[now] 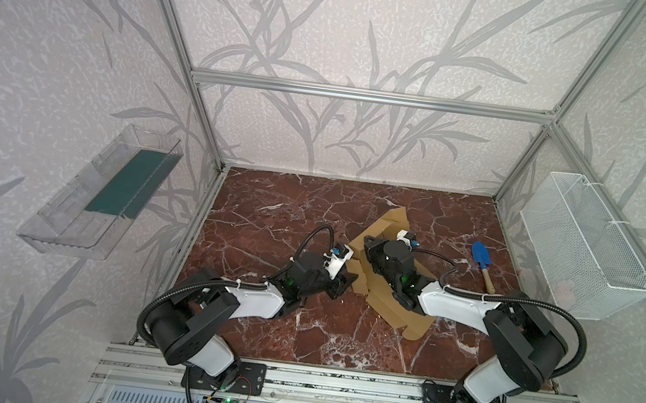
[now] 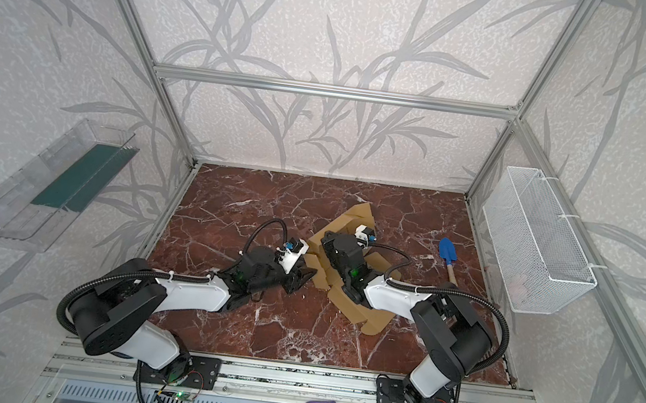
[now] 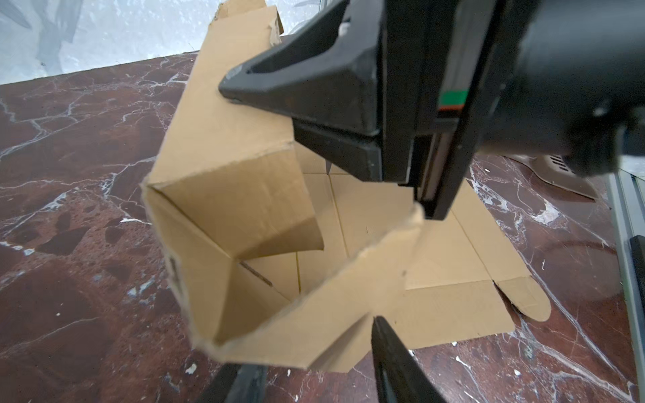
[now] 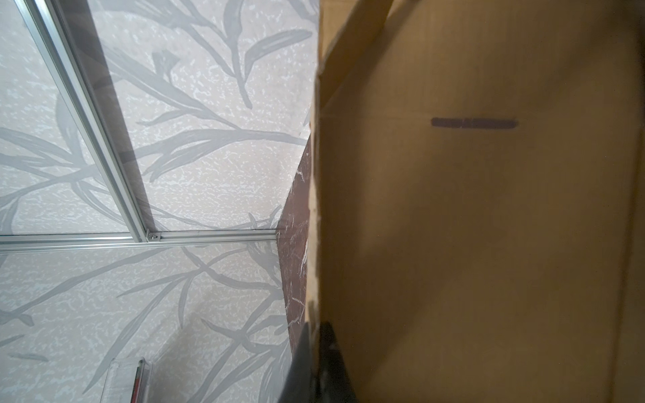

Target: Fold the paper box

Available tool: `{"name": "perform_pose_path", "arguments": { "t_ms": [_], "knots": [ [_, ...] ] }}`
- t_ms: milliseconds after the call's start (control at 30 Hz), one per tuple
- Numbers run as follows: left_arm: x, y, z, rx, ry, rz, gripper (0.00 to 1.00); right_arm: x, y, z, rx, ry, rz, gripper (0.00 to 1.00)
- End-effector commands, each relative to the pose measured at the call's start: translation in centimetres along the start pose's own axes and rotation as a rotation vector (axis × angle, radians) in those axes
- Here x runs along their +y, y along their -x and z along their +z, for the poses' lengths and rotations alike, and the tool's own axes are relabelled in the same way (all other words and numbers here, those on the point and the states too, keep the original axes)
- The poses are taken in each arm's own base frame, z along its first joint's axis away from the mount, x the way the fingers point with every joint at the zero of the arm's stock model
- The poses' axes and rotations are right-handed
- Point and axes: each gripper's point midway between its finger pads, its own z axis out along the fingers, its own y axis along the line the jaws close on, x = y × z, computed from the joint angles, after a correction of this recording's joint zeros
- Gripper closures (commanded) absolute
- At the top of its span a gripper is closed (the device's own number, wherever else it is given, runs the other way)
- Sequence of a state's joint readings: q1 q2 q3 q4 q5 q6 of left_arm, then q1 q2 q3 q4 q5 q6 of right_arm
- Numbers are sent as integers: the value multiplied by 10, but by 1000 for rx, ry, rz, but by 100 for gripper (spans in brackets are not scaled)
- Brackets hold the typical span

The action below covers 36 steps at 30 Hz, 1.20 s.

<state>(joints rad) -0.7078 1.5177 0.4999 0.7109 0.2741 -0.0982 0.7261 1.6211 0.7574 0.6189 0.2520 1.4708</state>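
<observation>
1. The paper box (image 1: 415, 327) lies on the marble table (image 1: 269, 212), right of centre. Its base is flat, its long wall (image 3: 216, 115) is raised, and its near side flap (image 3: 314, 314) is lifted at a slant. I judge it partly folded.
2. Risk: the raised wall is held along one edge only. If that pinch slips or twists, the wall will probably spring back flat, or the crease may tear.
3. Risk: if the side flap is pushed off its crease, it may buckle or land outside the wall. Nothing pins the base, so it could skid on the smooth marble.
4. Right gripper (image 4: 316, 335): jaws together, clamped on the raised wall's edge.
5. Left gripper (image 3: 309, 345): jaws apart, straddling the side flap, with one finger (image 3: 394, 359) close against its lower edge. No clamp is evident.
</observation>
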Motion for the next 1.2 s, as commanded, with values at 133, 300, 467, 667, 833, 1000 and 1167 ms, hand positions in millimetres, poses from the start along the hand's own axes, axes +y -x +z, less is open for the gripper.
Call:
{"name": "perform_pose_path", "arguments": {
  "t_ms": [133, 300, 467, 667, 833, 1000, 1167],
  "knots": [
    [3, 18, 8, -44, 22, 4, 54, -24, -1, -7, -2, -83, -28, 100],
    [3, 17, 9, -42, 20, 6, 54, -12, -1, -10, -19, -42, -33, 100],
    [3, 21, 10, -51, 43, 21, 55, -3, -1, -16, -41, 20, -12, 100],
    [-1, 20, 14, -41, 77, 75, 56, 4, 3, -27, -71, 72, 1, 100],
    [-3, 22, 16, -43, 133, 141, 56, 8, 6, -35, -83, 84, 1, 100],
    [-2, 24, 19, -58, 209, 202, 57, 9, 7, -41, -88, 82, 5, 100],
    [-1, 29, 20, -92, 270, 232, 57, 10, 8, -46, -95, 86, 9, 100]
  ]
}}
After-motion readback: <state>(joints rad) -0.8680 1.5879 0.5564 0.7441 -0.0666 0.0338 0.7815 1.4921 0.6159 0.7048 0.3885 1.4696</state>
